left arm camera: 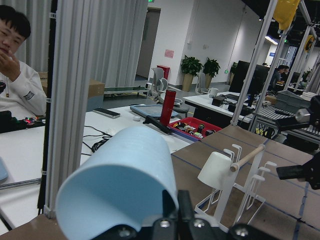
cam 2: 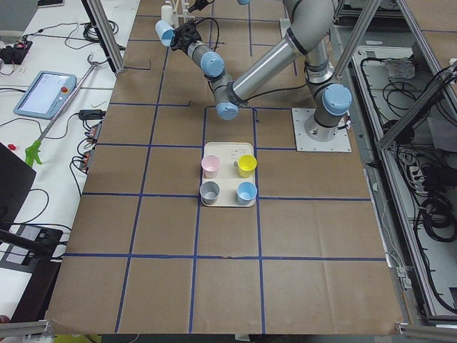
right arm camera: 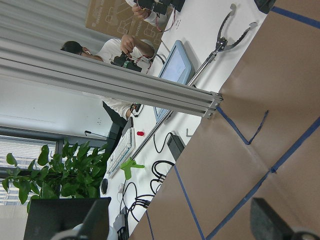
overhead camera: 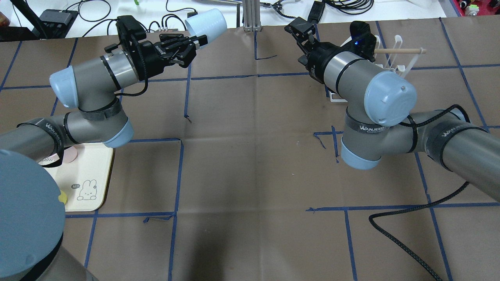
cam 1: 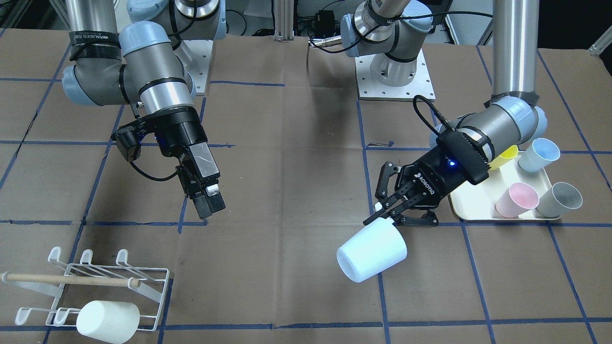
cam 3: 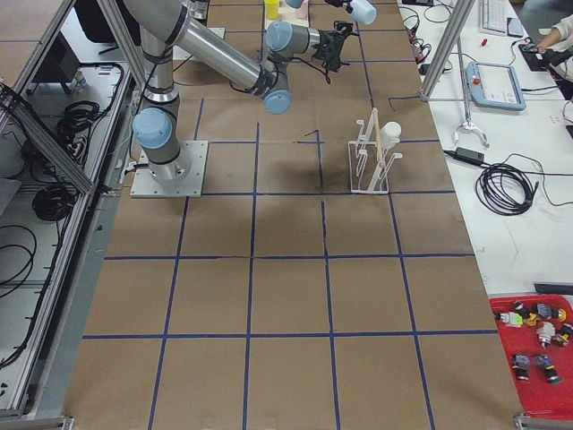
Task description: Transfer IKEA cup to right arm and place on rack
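My left gripper [cam 1: 385,215] is shut on the rim of a pale blue IKEA cup [cam 1: 372,255], held on its side above the table. The same cup [left arm camera: 120,190] fills the left wrist view and shows at the far edge overhead [overhead camera: 206,22]. The right arm's gripper [cam 1: 209,203] hangs apart from the cup, on the other half of the table. It is open: its fingers [right arm camera: 97,222] stand wide apart with nothing between them. The white wire rack [cam 1: 153,298] with a wooden dowel [cam 1: 71,279] carries a white cup [cam 1: 107,321].
A cream tray [cam 1: 478,203] behind the left gripper holds pink [cam 1: 516,199], grey [cam 1: 559,199], blue [cam 1: 539,155] and yellow [cam 1: 507,156] cups. Brown cardboard with blue tape lines covers the table. A person [left arm camera: 15,65] sits past the far edge.
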You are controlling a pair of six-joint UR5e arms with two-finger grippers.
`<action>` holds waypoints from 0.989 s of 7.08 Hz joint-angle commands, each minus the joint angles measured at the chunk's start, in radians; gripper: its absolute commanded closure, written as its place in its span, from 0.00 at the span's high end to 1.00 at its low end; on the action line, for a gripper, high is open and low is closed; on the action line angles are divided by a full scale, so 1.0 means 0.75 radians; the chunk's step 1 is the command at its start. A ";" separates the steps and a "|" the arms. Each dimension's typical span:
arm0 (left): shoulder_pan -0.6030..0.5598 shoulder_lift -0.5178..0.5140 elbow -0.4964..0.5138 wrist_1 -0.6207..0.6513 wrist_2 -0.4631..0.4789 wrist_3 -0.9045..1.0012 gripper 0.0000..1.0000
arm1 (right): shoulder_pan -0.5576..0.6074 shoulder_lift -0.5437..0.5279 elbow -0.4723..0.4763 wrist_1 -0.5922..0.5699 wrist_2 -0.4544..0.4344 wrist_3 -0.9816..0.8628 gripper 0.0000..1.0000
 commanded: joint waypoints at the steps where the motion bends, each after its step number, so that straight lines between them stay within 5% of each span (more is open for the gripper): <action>1: -0.109 -0.010 -0.001 0.022 0.138 -0.023 0.09 | 0.004 -0.004 -0.004 0.000 0.000 0.019 1.00; 3: -0.112 -0.010 -0.001 0.024 0.140 -0.023 0.09 | 0.039 -0.008 -0.006 0.000 -0.004 0.226 1.00; 7: -0.118 -0.010 -0.001 0.024 0.140 -0.023 0.09 | 0.113 0.006 -0.015 0.004 -0.002 0.269 1.00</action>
